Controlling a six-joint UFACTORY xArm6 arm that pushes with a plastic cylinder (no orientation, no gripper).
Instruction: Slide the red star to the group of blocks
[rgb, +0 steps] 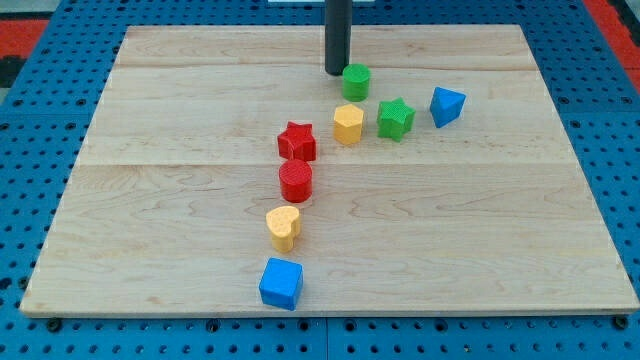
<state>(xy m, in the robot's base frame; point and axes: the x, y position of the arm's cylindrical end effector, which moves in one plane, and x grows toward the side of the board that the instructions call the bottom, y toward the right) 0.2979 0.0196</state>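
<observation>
And here we are at the wooden bench (200, 230), with my tip (337, 72) planted near the view's top, just left of the green cylinder (356, 81) and all but touching it. The tool is a plain dark rod, folks, so there are no jaws to stand apart or together, and it clamps on nothing.

Now the red star (297, 142) sits close to the middle of the board, below and to the left of my tip, well apart from it. Right under the star, almost touching, is the red cylinder (296, 181). Carry on down the view and there's the yellow heart (284, 227), then the blue cube (281, 283) near the bench's bottom edge.

Over to the right of the star, a cluster: the yellow hexagon (348, 124) is nearest, a small gap away, then the green star (395, 119) just beside it, and the blue block (447, 105), angular in shape, further right. The green cylinder sits above the hexagon, topping that bunch
</observation>
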